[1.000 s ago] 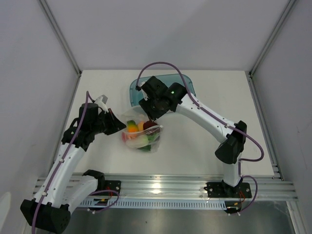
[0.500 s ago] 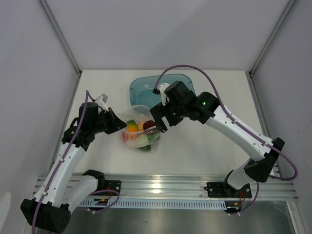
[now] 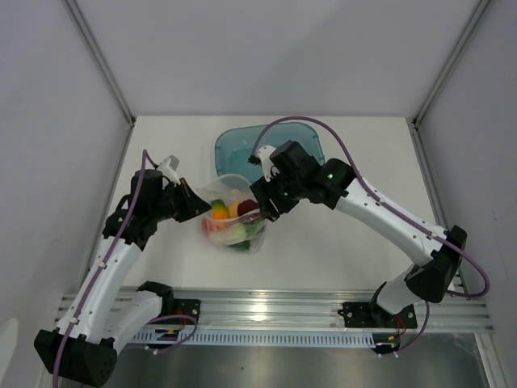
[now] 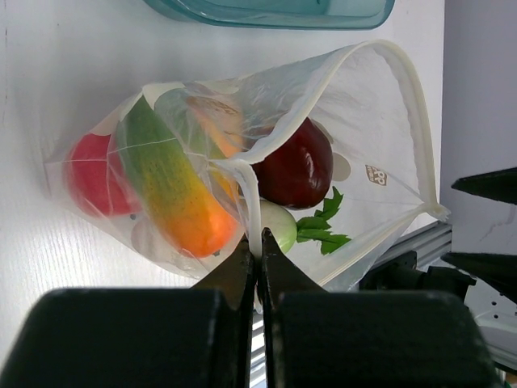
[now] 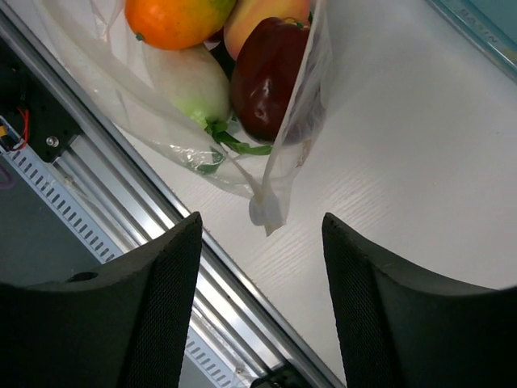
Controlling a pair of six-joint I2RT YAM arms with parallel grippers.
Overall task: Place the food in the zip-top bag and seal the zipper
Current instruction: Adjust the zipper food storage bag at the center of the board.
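Note:
The clear zip-top bag [image 3: 234, 220] lies on the table with its mouth held wide open. Inside it are the food pieces: a red one [image 4: 90, 179], an orange-green one [image 4: 170, 190], a dark red one [image 4: 295, 166] and a white oblong with green leaves [image 4: 279, 226]. My left gripper [image 4: 258, 245] is shut on the zipper strip [image 4: 412, 105] at the left corner of the mouth. My right gripper [image 5: 262, 234] is open and empty, hovering just above the bag's right corner [image 5: 266, 210]. In the top view it [image 3: 262, 208] sits at the bag's right edge.
The teal translucent tub [image 3: 234, 145] stands just behind the bag, partly under my right arm; its edge shows in the left wrist view [image 4: 275, 10]. The metal rail [image 5: 105, 202] at the table's near edge runs close to the bag.
My right arm swung out to the right and its gripper moved from the bag's back rim down to the bag's right corner. The left gripper and the bag have stayed put.

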